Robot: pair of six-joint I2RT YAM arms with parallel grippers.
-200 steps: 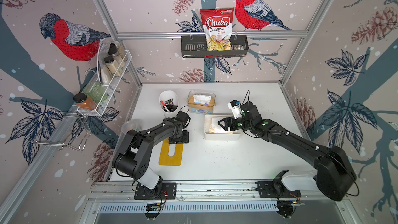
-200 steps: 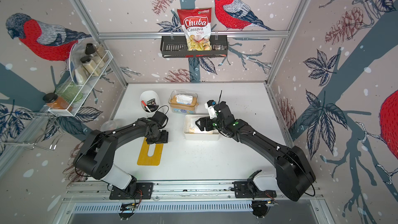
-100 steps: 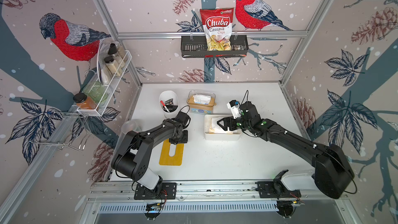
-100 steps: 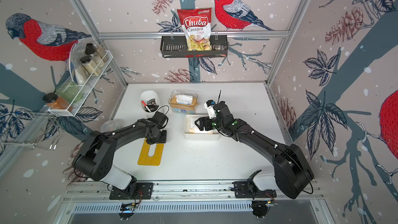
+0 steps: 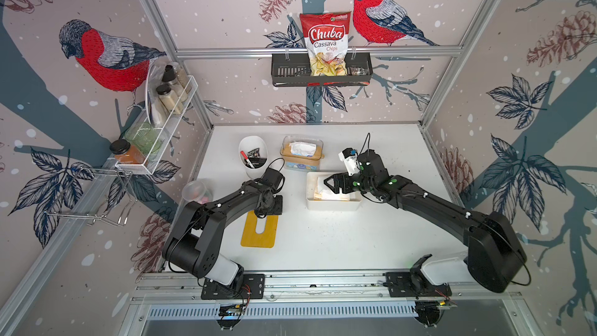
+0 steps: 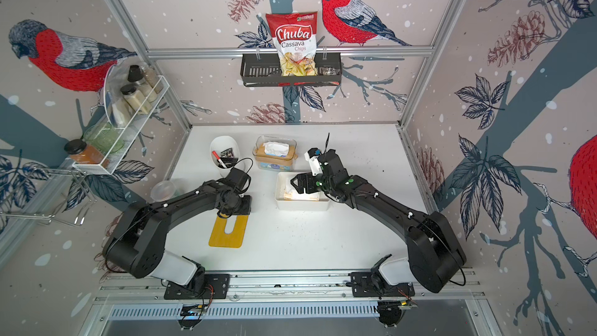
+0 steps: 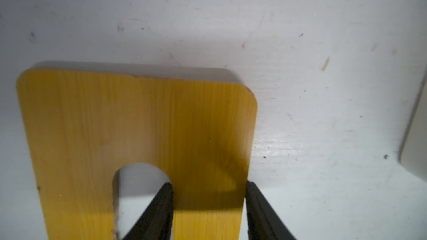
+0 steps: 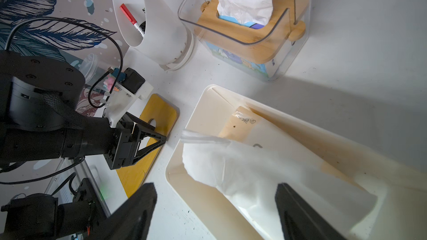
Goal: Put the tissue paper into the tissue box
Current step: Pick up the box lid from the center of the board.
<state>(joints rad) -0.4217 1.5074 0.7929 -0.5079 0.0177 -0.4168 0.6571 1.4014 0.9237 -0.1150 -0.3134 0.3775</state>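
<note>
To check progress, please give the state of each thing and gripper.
Yellow wooden slotted lid: just off table, gripped.
White rectangular plastic box: open, tissue pack inside.
Clear plastic tissue box: closed, white tissue sticking out.
Left gripper: shut on lid.
Right gripper: open, over tissue pack.

Yellow wood-grain lid (image 7: 143, 121), white tissue paper (image 8: 242, 176), cream-white tissue box (image 5: 332, 204), red-and-white chips bag (image 5: 325, 40), plus pinkish wallpaper (image 5: 226, 11) covered in red-breasted grey birds, brownish pinecones and dark blue leaves
</note>
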